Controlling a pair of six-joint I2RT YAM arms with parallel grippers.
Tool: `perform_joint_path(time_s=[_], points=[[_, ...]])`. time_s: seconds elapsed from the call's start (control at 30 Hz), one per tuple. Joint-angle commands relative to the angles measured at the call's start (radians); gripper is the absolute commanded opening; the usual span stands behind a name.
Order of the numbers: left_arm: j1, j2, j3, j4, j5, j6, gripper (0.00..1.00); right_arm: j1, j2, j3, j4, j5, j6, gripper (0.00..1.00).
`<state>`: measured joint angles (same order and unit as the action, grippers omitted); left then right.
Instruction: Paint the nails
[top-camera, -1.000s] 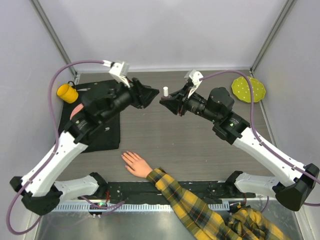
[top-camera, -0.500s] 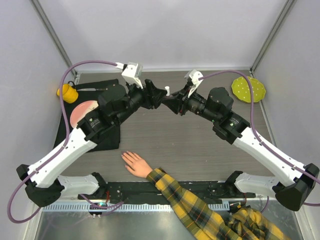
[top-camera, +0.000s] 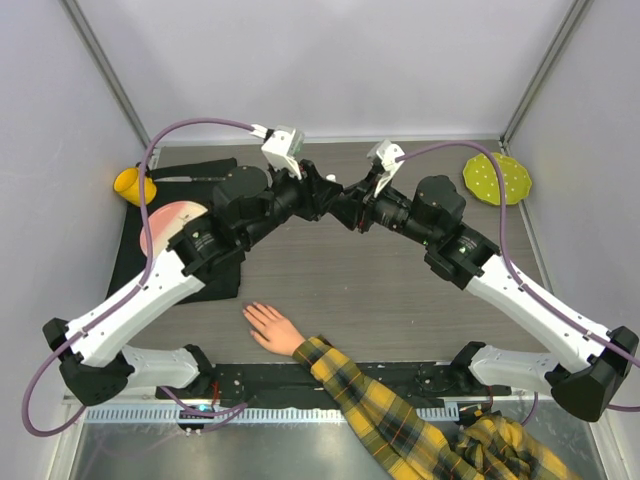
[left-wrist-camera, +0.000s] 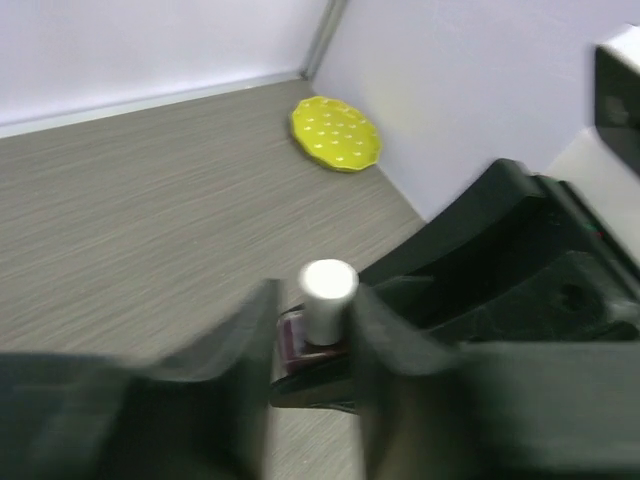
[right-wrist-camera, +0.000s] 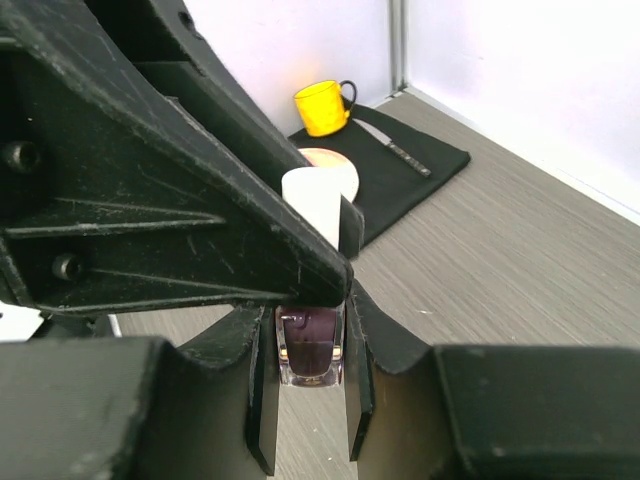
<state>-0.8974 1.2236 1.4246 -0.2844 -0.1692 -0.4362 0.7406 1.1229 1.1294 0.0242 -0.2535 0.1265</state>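
Note:
My right gripper (right-wrist-camera: 308, 400) is shut on a tiny dark bottle (right-wrist-camera: 310, 345) with a white cap (right-wrist-camera: 312, 205) and holds it above the table. My left gripper (left-wrist-camera: 312, 345) is closing, with its blurred fingers (left-wrist-camera: 390, 350) on either side of the cap (left-wrist-camera: 328, 297). In the top view the two grippers meet, the left one (top-camera: 333, 193) against the right one (top-camera: 347, 207), and only the bottle's cap shows between them. The pale hand (top-camera: 272, 327) lies flat near the front edge with a yellow-black plaid sleeve (top-camera: 400, 420). Its nails are too small to make out.
A black mat (top-camera: 195, 265) at the left carries a yellow mug (top-camera: 132, 185), a pink plate (top-camera: 168, 222) and a knife (right-wrist-camera: 405, 155). A yellow dotted plate (top-camera: 497, 178) lies at the back right and also shows in the left wrist view (left-wrist-camera: 335, 133).
My left arm has swung right to my right gripper, and its fingers now flank the bottle's cap. The right arm and the hand have not moved.

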Motion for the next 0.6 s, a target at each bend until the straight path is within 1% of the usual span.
perform_joint_path(time_s=[0.0,0.03,0.07,0.1,0.13,0.17,0.2,0.23,0.27,0.3,0.33,0.37,0.4,0.43,0.5,0.53,0.57], points=[[-0.005,-0.009,0.027,0.018,0.059,0.036,0.17,0.005,-0.04,0.026,0.085,-0.023,0.001,0.01],[-0.003,-0.01,0.025,0.019,0.085,0.046,0.11,0.005,-0.044,0.023,0.088,-0.05,0.004,0.01],[0.002,-0.013,0.022,0.021,0.173,0.086,0.02,0.006,-0.049,0.02,0.101,-0.075,0.004,0.01],[0.014,-0.013,0.02,0.022,0.297,0.103,0.0,0.003,-0.055,0.004,0.118,-0.12,0.005,0.01],[0.035,-0.009,0.023,0.019,0.426,0.115,0.0,0.003,-0.069,-0.003,0.132,-0.253,0.007,0.01],[0.093,-0.006,0.026,0.014,0.725,0.125,0.0,0.003,-0.075,-0.014,0.185,-0.359,0.024,0.01],[0.127,-0.006,0.019,0.033,0.863,0.108,0.0,0.003,-0.08,-0.028,0.221,-0.462,0.059,0.01],[0.164,-0.007,-0.022,0.128,0.993,0.081,0.0,0.002,-0.077,-0.036,0.28,-0.56,0.114,0.01],[0.229,-0.007,-0.048,0.201,1.125,0.041,0.0,0.002,-0.063,-0.04,0.437,-0.714,0.184,0.01],[0.256,-0.009,-0.079,0.281,1.292,-0.09,0.0,0.003,-0.049,-0.042,0.532,-0.769,0.382,0.01],[0.29,-0.01,-0.139,0.401,1.347,-0.151,0.0,0.003,-0.013,-0.045,0.741,-0.812,0.475,0.01],[0.298,-0.009,-0.165,0.545,1.373,-0.207,0.0,0.005,0.001,-0.049,0.848,-0.845,0.581,0.01],[0.302,-0.009,-0.183,0.574,1.379,-0.232,0.0,0.003,0.014,-0.059,0.937,-0.852,0.713,0.01],[0.302,-0.006,-0.181,0.567,1.373,-0.222,0.0,0.003,0.035,-0.053,0.989,-0.857,0.743,0.01],[0.304,0.005,-0.161,0.541,1.355,-0.219,0.0,0.003,0.044,-0.031,0.956,-0.86,0.714,0.01],[0.304,0.008,-0.15,0.525,1.346,-0.202,0.0,0.003,0.046,-0.03,0.903,-0.856,0.693,0.01],[0.304,0.01,-0.136,0.442,1.326,-0.182,0.0,0.003,0.043,-0.022,0.864,-0.85,0.665,0.01]])
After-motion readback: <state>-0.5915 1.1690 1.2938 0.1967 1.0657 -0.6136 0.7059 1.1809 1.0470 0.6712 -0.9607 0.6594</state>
